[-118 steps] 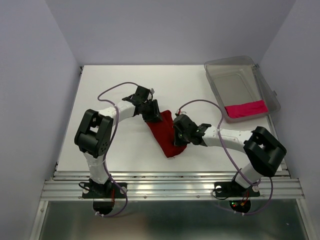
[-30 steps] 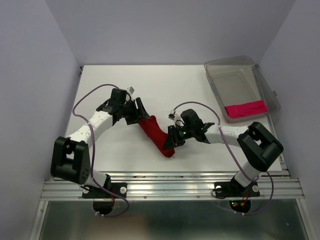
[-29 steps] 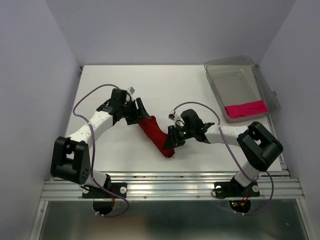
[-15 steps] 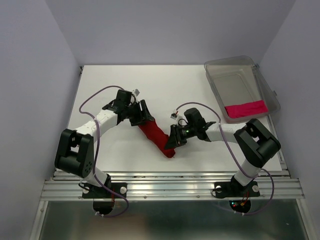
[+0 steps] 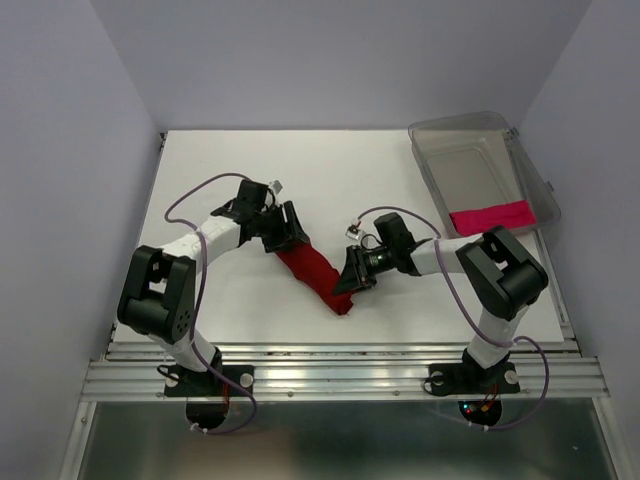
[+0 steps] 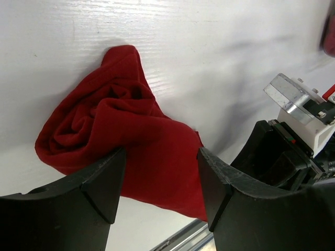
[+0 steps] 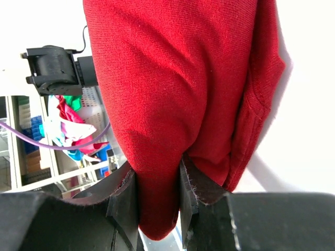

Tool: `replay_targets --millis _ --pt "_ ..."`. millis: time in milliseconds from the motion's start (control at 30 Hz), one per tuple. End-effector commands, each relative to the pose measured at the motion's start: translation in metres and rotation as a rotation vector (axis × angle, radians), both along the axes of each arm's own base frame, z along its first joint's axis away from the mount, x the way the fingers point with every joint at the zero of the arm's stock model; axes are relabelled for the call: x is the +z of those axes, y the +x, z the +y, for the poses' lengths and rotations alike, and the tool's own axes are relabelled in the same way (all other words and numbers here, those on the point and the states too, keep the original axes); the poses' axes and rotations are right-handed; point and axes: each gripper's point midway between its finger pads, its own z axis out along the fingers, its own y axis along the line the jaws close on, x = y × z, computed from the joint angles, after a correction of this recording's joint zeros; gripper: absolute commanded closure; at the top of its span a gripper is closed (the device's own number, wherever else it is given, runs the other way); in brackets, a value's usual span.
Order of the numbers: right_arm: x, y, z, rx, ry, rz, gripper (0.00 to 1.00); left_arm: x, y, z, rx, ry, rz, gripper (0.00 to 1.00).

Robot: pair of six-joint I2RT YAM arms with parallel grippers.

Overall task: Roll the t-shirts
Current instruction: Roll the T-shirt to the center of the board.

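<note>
The dark red t-shirt (image 5: 312,272) lies as a loose diagonal roll in the middle of the table. My left gripper (image 5: 290,238) stands open at the roll's upper left end, its wide jaws astride the bunched cloth (image 6: 120,120) without pinching it. My right gripper (image 5: 347,283) is shut on the roll's lower right end. In the right wrist view a thick fold of the red t-shirt (image 7: 172,78) is squeezed between its fingers (image 7: 123,196). The magenta-pink t-shirt (image 5: 490,218) lies rolled at the near end of the bin.
The clear plastic bin (image 5: 465,175) sits at the table's back right corner. The white table (image 5: 250,170) ends in a metal rail close in front of the roll's lower end. The two grippers are near each other; the right one (image 6: 293,151) shows in the left wrist view.
The left gripper has moved only a little, staying at the roll's upper end. The right gripper has closed on the cloth, and the roll looks much the same.
</note>
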Motion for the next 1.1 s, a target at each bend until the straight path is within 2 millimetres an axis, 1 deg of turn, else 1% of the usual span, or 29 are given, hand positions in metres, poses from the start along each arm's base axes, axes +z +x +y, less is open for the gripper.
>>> replay_targets --millis 0,33,67,133,167,200,233,267,333,367,400,433,467,500,567,600,633,733,767,933,967,1000,1067 --pt "-0.006 0.015 -0.005 -0.039 -0.015 0.003 0.98 0.01 0.016 -0.007 -0.01 -0.008 -0.046 0.32" --pt "-0.011 0.017 -0.006 -0.048 -0.033 0.001 0.97 0.006 0.02 -0.008 -0.007 -0.003 -0.042 0.32" --pt "-0.014 0.017 -0.007 -0.045 -0.055 0.002 0.94 -0.001 0.021 -0.008 -0.007 0.005 -0.024 0.32" --pt "-0.02 0.02 -0.011 -0.058 -0.099 -0.011 0.93 -0.006 0.023 -0.009 -0.01 0.009 -0.009 0.33" --pt "-0.021 0.02 -0.012 -0.059 -0.111 -0.017 0.89 -0.008 0.024 -0.01 -0.01 0.009 -0.008 0.33" --pt "-0.024 0.024 -0.014 -0.075 -0.139 -0.031 0.87 -0.014 0.024 -0.009 -0.007 0.017 0.008 0.33" --pt "-0.026 0.024 -0.017 -0.082 -0.164 -0.034 0.83 -0.016 0.024 -0.009 -0.006 0.019 0.012 0.33" --pt "-0.028 0.023 -0.021 -0.086 -0.195 -0.04 0.82 -0.018 0.024 -0.009 -0.006 0.02 0.015 0.34" --pt "-0.032 0.032 -0.028 -0.122 -0.262 -0.082 0.81 -0.02 0.024 -0.01 -0.01 0.017 0.022 0.34" --pt "-0.035 0.031 -0.035 -0.136 -0.312 -0.078 0.79 -0.019 0.024 -0.012 -0.012 0.015 0.02 0.34" --pt "-0.036 0.033 -0.039 -0.142 -0.339 -0.101 0.68 -0.019 0.024 -0.012 -0.012 0.015 0.02 0.34" --pt "-0.032 0.041 -0.044 -0.173 -0.372 -0.147 0.61 -0.018 0.024 -0.012 -0.012 0.014 0.017 0.34" --pt "-0.034 0.04 -0.052 -0.177 -0.421 -0.15 0.54 -0.017 0.023 -0.013 -0.015 0.015 0.018 0.34" --pt "-0.031 0.042 -0.055 -0.186 -0.44 -0.166 0.41 -0.016 0.023 -0.013 -0.016 0.015 0.016 0.34" --pt "-0.025 0.046 -0.066 -0.21 -0.495 -0.206 0.34 -0.014 0.023 -0.014 -0.018 0.013 0.014 0.34" --pt "-0.021 0.046 -0.068 -0.211 -0.5 -0.22 0.27 -0.012 0.023 -0.015 -0.021 0.013 0.01 0.34" --pt "-0.012 0.048 -0.07 -0.224 -0.503 -0.251 0.24 -0.011 0.023 -0.016 -0.025 0.013 0.009 0.34" --pt "0.007 0.046 -0.073 -0.229 -0.498 -0.278 0.2 -0.008 0.023 -0.02 -0.038 0.015 0.002 0.34" --pt "0.017 0.045 -0.076 -0.236 -0.499 -0.294 0.2 -0.007 0.023 -0.021 -0.04 0.015 0.002 0.34" --pt "0.055 0.053 -0.081 -0.299 -0.491 -0.362 0.2 -0.007 0.023 -0.024 -0.041 0.011 0.008 0.34" --pt "0.069 0.054 -0.078 -0.317 -0.47 -0.392 0.22 -0.007 0.023 -0.023 -0.039 0.013 0.007 0.34" --pt "0.073 0.053 -0.076 -0.322 -0.467 -0.398 0.24 -0.009 0.022 -0.023 -0.038 0.017 0.012 0.34" --pt "0.086 0.058 -0.076 -0.357 -0.454 -0.422 0.31 -0.01 0.022 -0.024 -0.035 0.017 0.015 0.34"
